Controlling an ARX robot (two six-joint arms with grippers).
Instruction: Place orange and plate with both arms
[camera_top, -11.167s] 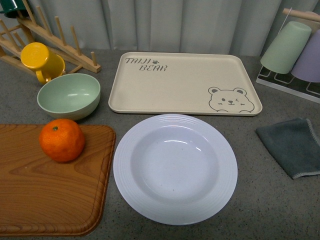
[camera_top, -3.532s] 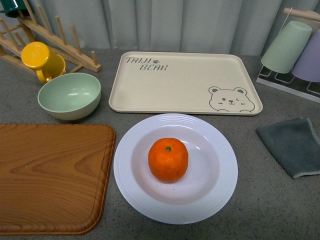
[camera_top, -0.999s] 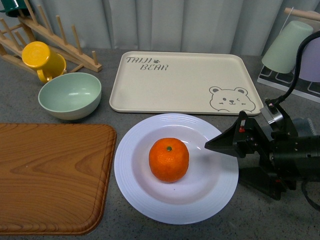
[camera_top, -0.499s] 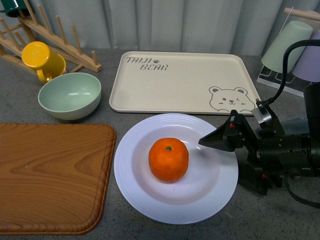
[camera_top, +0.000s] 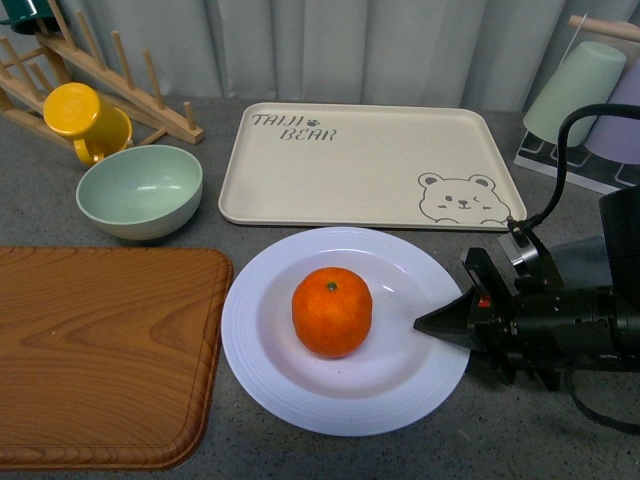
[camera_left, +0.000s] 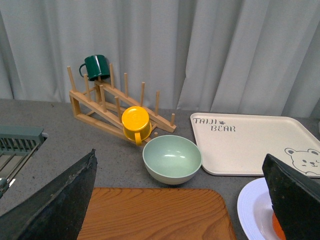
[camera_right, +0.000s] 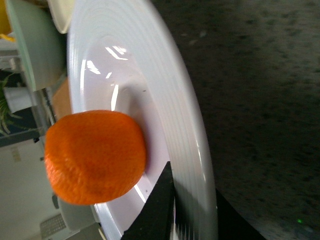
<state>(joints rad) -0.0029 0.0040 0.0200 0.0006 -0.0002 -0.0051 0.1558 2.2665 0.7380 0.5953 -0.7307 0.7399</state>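
The orange (camera_top: 331, 311) sits in the middle of the plate (camera_top: 250, 368). The right end effector (camera_top: 428, 326) is clamped on the plate's right rim. The left end effector (camera_left: 178, 156) hangs with its jaws wide apart.

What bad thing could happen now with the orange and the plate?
1. The orange lies loose in the plate. If the plate tips, it may roll out.
2. The right gripper seems to hold the plate by only one edge of its rim, so the plate could slip or sag when lifted.
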